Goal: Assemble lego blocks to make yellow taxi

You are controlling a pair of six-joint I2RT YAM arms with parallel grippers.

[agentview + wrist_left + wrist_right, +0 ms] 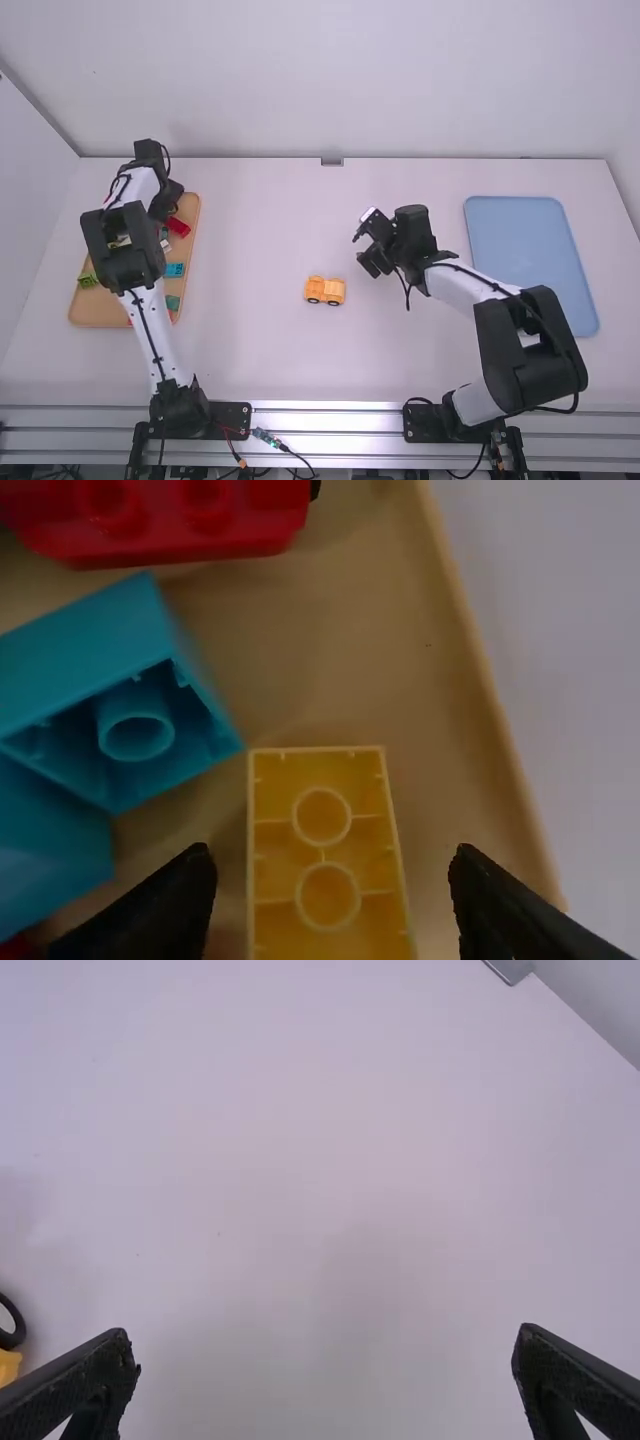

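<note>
The yellow block (325,852) lay inside the wooden tray (100,311), near its rim. It was likely light, stiff and a little slick, hard to crush, best pinched squarely across its long sides. The left gripper (335,865) was spread wide astride it, holding nothing. In the tray too were a teal block (75,665) just beside it and a red one. Well right of the tray sat the yellow vehicle (324,290); farther right, the right gripper (328,1345) stood wide and empty.
</note>
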